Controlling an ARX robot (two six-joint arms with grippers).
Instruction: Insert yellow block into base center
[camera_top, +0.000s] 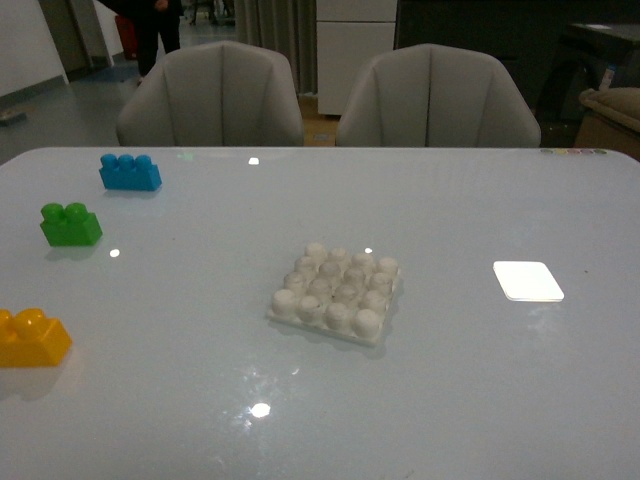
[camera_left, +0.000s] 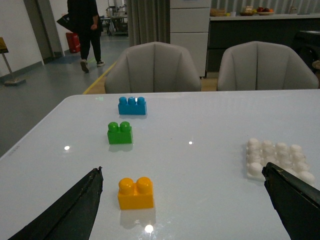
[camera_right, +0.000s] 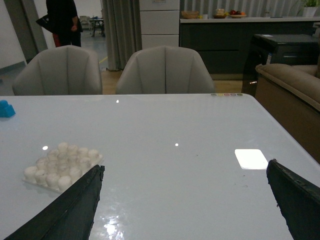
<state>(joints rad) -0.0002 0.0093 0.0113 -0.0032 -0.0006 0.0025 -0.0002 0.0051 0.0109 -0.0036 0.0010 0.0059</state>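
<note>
The yellow block lies on the table at the front left edge of the front view. In the left wrist view the yellow block sits between the wide-open jaws of my left gripper, nearer one finger, and nothing touches it. The white studded base sits mid-table with its studs bare; it also shows in the left wrist view and the right wrist view. My right gripper is open and empty above bare table beside the base. Neither gripper shows in the front view.
A green brick and a blue brick lie at the left, beyond the yellow block. A flat smooth white square lies right of the base. Two grey chairs stand behind the table's far edge.
</note>
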